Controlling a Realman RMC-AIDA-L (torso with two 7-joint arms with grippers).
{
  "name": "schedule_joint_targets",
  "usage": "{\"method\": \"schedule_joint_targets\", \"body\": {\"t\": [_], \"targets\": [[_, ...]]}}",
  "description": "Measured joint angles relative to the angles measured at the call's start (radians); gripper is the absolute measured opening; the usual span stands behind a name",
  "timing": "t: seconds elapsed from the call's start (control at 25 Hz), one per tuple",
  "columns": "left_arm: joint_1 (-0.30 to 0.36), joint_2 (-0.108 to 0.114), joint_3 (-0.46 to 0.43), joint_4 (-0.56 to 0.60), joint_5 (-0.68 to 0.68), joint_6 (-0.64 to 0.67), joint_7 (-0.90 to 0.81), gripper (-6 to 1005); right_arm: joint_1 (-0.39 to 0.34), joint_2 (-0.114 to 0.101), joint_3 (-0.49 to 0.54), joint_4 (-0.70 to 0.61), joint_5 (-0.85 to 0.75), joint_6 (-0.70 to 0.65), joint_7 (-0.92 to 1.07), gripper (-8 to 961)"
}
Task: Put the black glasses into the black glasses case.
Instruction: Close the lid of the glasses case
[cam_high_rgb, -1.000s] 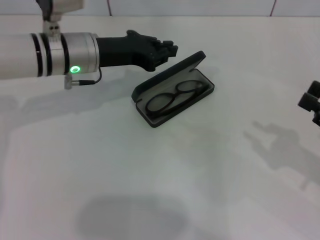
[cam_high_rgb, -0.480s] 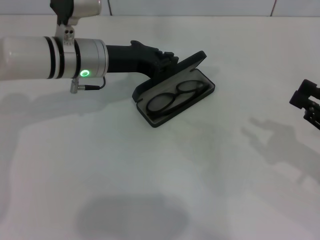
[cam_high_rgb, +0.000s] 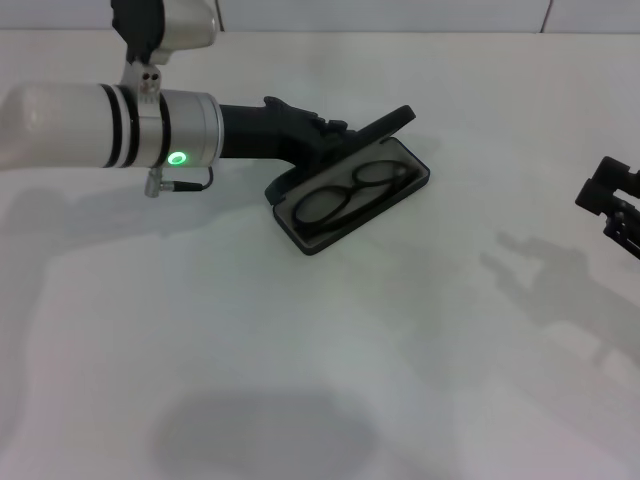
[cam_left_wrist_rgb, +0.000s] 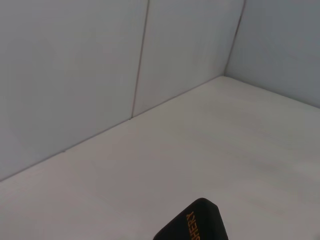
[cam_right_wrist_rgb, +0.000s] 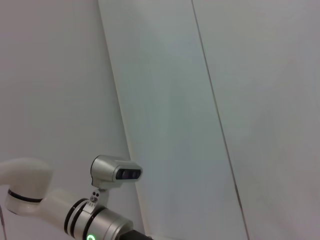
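White tabletop (cam_high_rgb: 330, 380) stretches out ahead of us, backed by pale wall panels. On it, a little right of centre, sits the black glasses case (cam_high_rgb: 348, 190) with its lid (cam_high_rgb: 352, 137) raised and tilted back. The black glasses (cam_high_rgb: 352, 192) already lie inside the grey-lined tray, lenses side by side, so we judge the placing itself done; what seems left is to close the lid, if that is wanted.

Our left gripper (cam_high_rgb: 318, 135) reaches in from the left at the far side of the case, right behind the raised lid and apparently touching its outer face. The glasses lie just beyond it on the near side of the lid, not held. We cannot tell how its fingers are set. From the left wrist view only a corner of the lid, with orange lettering, shows.

Our right gripper (cam_high_rgb: 610, 205) hangs at the right edge, well apart from the case; we cannot tell its state either.
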Motion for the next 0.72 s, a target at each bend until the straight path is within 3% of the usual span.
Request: {"method": "schedule_joint_targets", "body": {"t": [0.48, 0.72], "targets": [[0.008, -0.017, 0.002, 0.000, 0.038, 0.050, -0.013, 140, 0.002, 0.000, -0.003, 0.002, 0.000, -0.005, -0.006, 315], [0.012, -0.037, 0.002, -0.004, 0.097, 0.097, -0.013, 141, 0.004, 0.000, -0.006, 0.003, -0.001, -0.009, -0.011, 315]]}}
